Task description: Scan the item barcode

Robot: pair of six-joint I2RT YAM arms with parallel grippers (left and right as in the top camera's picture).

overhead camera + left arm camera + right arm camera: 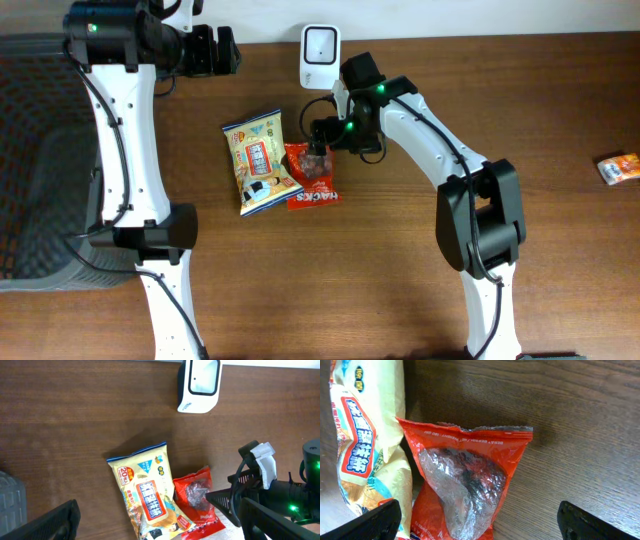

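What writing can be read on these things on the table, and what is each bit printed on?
"20": red badge on the yellow snack packet.
"NET WEIGHT": upside down along the sealed edge of the red foil pouch; figures beside it too small.
Chinese characters on the yellow packet's panel: too blurred.
White letters on the pouch's other end: blurred.
The small orange packet: too small.
The white box-shaped scanner: small lettering on its front, too small to read.
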